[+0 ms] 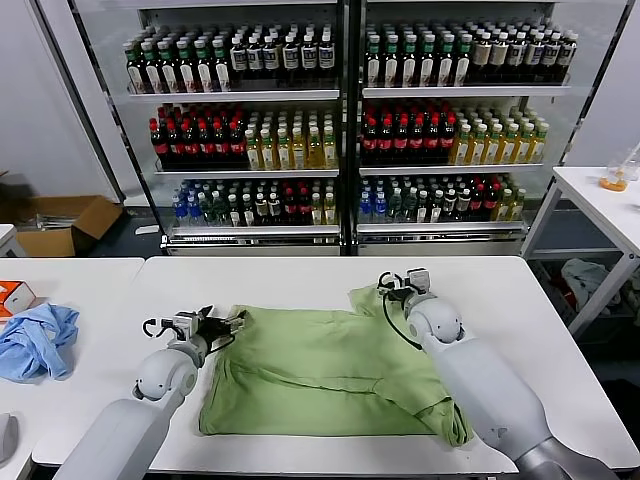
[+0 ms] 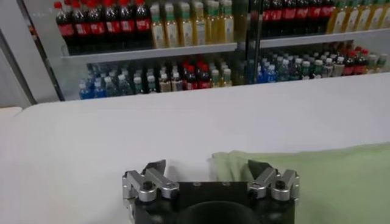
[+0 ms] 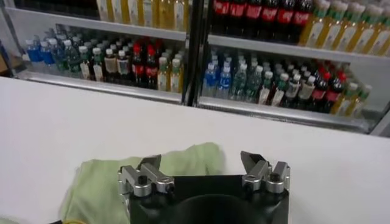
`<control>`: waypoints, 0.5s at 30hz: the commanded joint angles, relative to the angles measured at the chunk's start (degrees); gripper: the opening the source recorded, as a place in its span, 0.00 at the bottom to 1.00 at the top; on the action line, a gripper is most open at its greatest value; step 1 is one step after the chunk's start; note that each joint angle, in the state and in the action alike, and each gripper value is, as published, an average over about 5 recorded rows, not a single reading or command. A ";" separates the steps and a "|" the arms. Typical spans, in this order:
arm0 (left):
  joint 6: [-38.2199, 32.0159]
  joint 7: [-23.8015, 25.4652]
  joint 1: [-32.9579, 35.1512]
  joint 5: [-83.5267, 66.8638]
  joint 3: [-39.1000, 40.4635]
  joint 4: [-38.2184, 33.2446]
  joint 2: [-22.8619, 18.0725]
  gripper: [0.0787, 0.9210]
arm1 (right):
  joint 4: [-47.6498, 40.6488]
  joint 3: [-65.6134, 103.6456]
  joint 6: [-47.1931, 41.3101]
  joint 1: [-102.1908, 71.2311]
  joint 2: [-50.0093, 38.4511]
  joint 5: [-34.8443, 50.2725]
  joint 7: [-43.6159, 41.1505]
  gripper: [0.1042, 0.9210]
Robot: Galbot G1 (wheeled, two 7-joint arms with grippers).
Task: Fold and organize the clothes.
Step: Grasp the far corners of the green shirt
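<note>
head view: one green shirt (image 1: 320, 370), two open grippers

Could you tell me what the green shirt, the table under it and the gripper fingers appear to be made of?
Green shirt: soft matte woven or knit fabric, probably cotton; it creases and drapes limply.
Table: smooth white top, likely laminate or painted board; even surface, faint sheen.
Left gripper and right gripper, both open: fingers look like bare silvery metal with dark tips, on black housings.
</note>
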 commanded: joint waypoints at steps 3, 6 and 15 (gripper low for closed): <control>-0.65 1.43 -1.60 -0.48 1.55 2.72 -0.94 0.88 | -5.63 -0.36 -0.15 1.52 2.40 3.06 0.05 0.88; -1.15 1.81 -0.93 -0.25 1.62 2.20 -1.01 0.85 | -5.65 -0.12 -0.16 0.95 2.27 4.82 0.15 0.83; -1.35 2.77 1.54 0.09 1.52 0.27 -0.79 0.56 | -3.31 0.30 -0.20 -1.08 1.01 7.90 -0.78 0.52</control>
